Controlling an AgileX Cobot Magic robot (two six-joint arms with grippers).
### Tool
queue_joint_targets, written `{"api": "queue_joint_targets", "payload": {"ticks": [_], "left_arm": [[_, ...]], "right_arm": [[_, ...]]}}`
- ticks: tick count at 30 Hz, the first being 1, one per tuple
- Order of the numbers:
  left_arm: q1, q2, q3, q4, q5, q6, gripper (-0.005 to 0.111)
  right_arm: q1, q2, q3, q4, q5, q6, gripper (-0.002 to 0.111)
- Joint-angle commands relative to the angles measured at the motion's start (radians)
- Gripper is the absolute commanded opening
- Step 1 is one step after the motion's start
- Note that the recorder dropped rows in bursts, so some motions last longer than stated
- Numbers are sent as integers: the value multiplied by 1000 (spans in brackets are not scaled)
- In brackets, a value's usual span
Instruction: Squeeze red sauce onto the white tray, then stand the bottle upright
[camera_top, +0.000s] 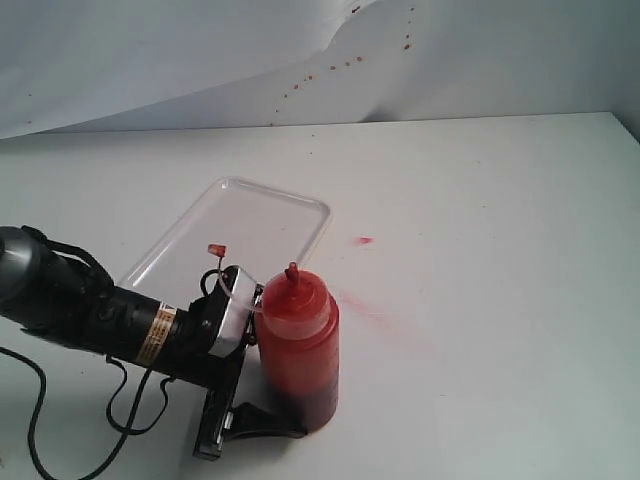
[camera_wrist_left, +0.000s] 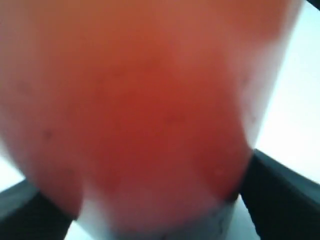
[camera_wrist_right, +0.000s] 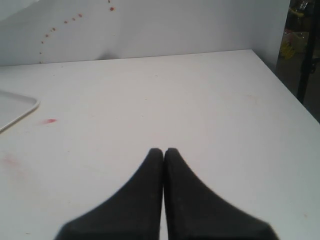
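The bottle (camera_top: 300, 345) stands upright on the table near the front, nozzle up, its thin tethered cap (camera_top: 216, 249) hanging off to the left. My left gripper (camera_top: 285, 420) is shut on the bottle low on its body. In the left wrist view the blurred red bottle (camera_wrist_left: 150, 100) fills the frame between the dark fingers (camera_wrist_left: 282, 187). The white tray (camera_top: 262, 196) lies just behind the bottle, and no red sauce shows on it. My right gripper (camera_wrist_right: 163, 151) is shut on nothing above bare table and is out of the exterior view.
A small red spot (camera_top: 363, 240) lies on the table right of the tray, also seen as a red spot (camera_wrist_right: 50, 121) in the right wrist view. A faint pink smear (camera_top: 370, 312) runs near the bottle. Brownish specks (camera_top: 335, 68) dot the back wall. The left arm's cable (camera_top: 35, 420) loops at front left.
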Motion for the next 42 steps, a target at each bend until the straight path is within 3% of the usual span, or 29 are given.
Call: {"api": "queue_joint_targets", "payload": {"ticks": [1, 4, 10, 13, 19, 26, 36, 42], "left_arm": [[-59, 22, -40, -32, -63, -27, 78], [-93, 22, -58, -39, -46, -49, 78], [-93, 22, -58, -62, -41, -51, 75], [-93, 22, -58, -62, -37, -51, 57], [-93, 27, -58, -63, -35, -36, 0], [-89, -17, -58, -57, -39, -124, 1], [40, -345, -58, 121, -39, -397, 0], [55, -469, -58, 206, 19, -580, 0]], "right_arm": [[2, -6, 2, -3, -1, -6, 0], [2, -6, 2, -3, -1, -6, 0], [2, -6, 2, -3, -1, -6, 0], [2, -6, 2, -3, -1, -6, 0], [2, -6, 2, -3, -1, -6, 0], [2, -6, 2, -3, -1, -6, 0], [2, -6, 2, -3, -1, -6, 0], [2, -6, 2, -3, -1, -6, 0]]}}
